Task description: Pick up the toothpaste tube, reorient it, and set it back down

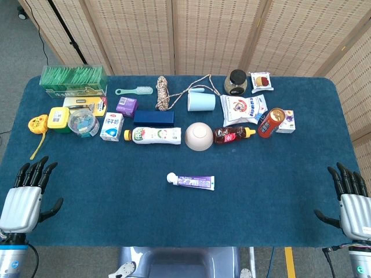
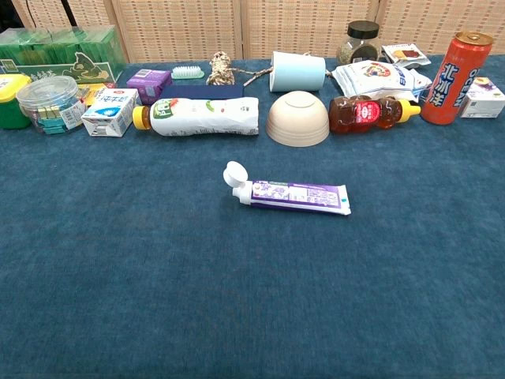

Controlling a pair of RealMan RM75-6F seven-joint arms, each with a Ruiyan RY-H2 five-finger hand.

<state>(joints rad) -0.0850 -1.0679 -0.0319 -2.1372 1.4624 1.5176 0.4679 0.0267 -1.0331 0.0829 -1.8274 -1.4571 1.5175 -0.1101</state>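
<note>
**Hands parked, tube untouched**

Both hands are idle: left hand point(image 1: 26, 197) and right hand point(image 1: 352, 202) sit at the table's near corners, fingers spread, holding nothing. The toothpaste tube point(image 1: 192, 181) lies flat mid-table, cap pointing left, well apart from either. Looks like the pick-up hasn't started; next, I'd guess, one hand reaches in and closes around the tube's body.

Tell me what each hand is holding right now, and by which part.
Nothing is held. The left hand and right hand are both open and empty at the near table corners; the toothpaste tube lies untouched mid-table.
</note>
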